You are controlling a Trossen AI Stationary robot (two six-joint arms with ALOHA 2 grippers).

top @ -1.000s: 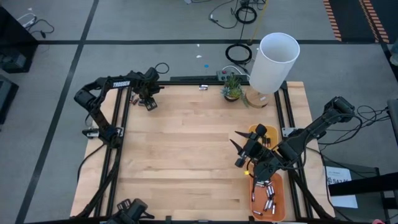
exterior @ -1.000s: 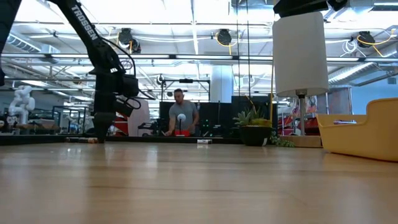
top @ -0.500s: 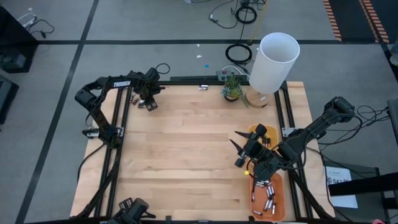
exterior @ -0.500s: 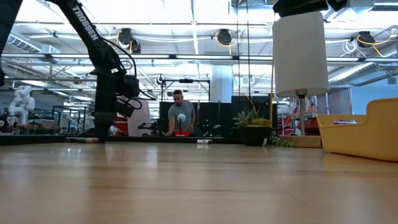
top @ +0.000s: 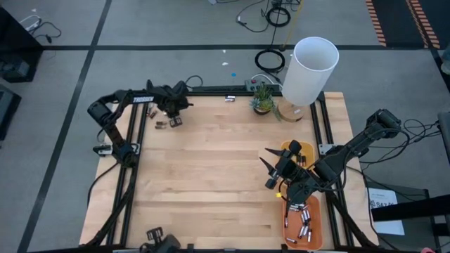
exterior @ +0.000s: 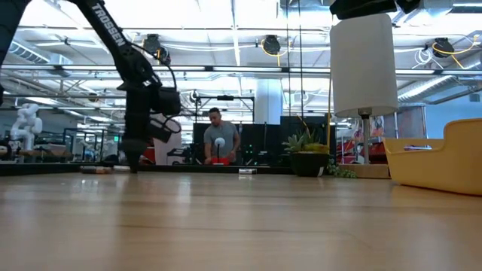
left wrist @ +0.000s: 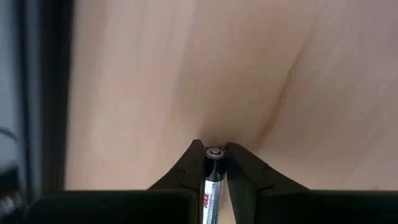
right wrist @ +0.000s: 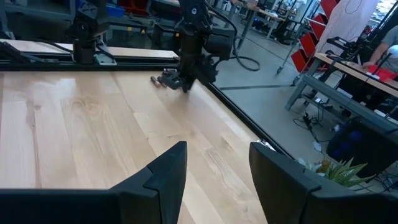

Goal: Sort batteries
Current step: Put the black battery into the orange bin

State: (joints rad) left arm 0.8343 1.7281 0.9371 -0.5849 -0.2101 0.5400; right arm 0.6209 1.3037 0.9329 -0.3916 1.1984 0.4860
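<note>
At the table's far left corner my left gripper points down at the wood, shut on a silvery battery. Close beside it, loose batteries lie on the table; in the low view they appear as a battery left of the fingers. My right gripper hangs open with nothing in it, over the table beside the yellow tray and the orange tray. The orange tray holds several batteries. My left gripper pinches the battery between its two fingers, which come from above and point down. The battery lies across the fingers, and its round end cap shows at their tips, facing the wrist camera. I cannot tell whether that end touches the wood.
A lamp with a white shade and a small potted plant stand at the far right. Black frame rails run along the table's edges. The wide middle of the wooden top lies bare. A person stands in the room beyond.
My left gripper has shifted a little toward the table's right edge, staying at the far left corner close above the wood. My right arm has kept still.
</note>
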